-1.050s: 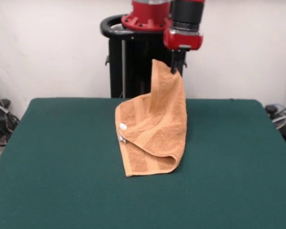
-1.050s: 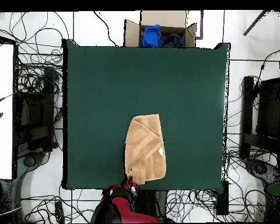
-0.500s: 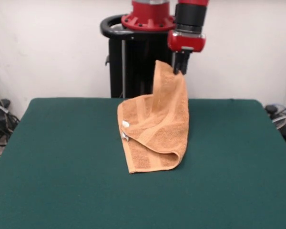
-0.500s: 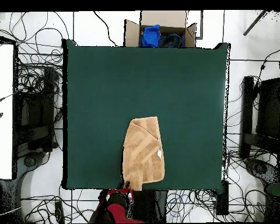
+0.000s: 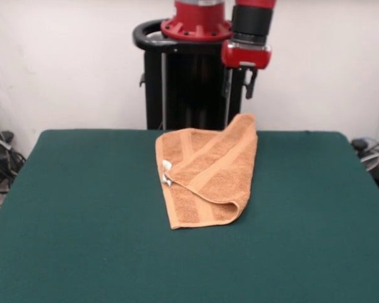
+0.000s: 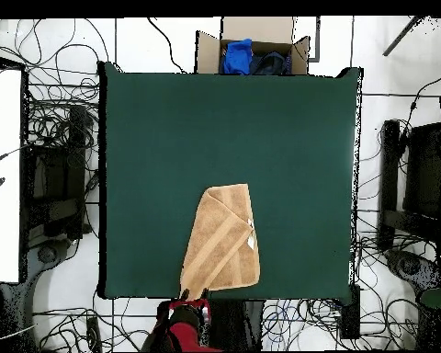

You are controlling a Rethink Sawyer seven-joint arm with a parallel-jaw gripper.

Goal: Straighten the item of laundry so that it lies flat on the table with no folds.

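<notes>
The item of laundry, an orange-tan towel (image 5: 208, 177), lies on the green table (image 5: 82, 221), folded over itself along a slanting crease. One corner reaches the far edge below the arm. Its small white tag (image 5: 166, 165) shows at the left side. My gripper (image 5: 239, 85) hangs above that far corner, open, clear of the cloth and holding nothing. From above, the towel (image 6: 222, 244) sits near the table's (image 6: 169, 138) bottom edge, with one corner pointing toward the red gripper (image 6: 189, 308) just past that edge.
The black pedestal (image 5: 177, 82) stands behind the table's far edge. In the overhead view, a cardboard box (image 6: 252, 51) with blue and dark items sits beyond the opposite edge. Cables and dark equipment (image 6: 59, 184) flank the table on the floor.
The gripper opened and let go of the towel's raised corner. That corner dropped onto the table near the far edge, so it stands up only a little now.
</notes>
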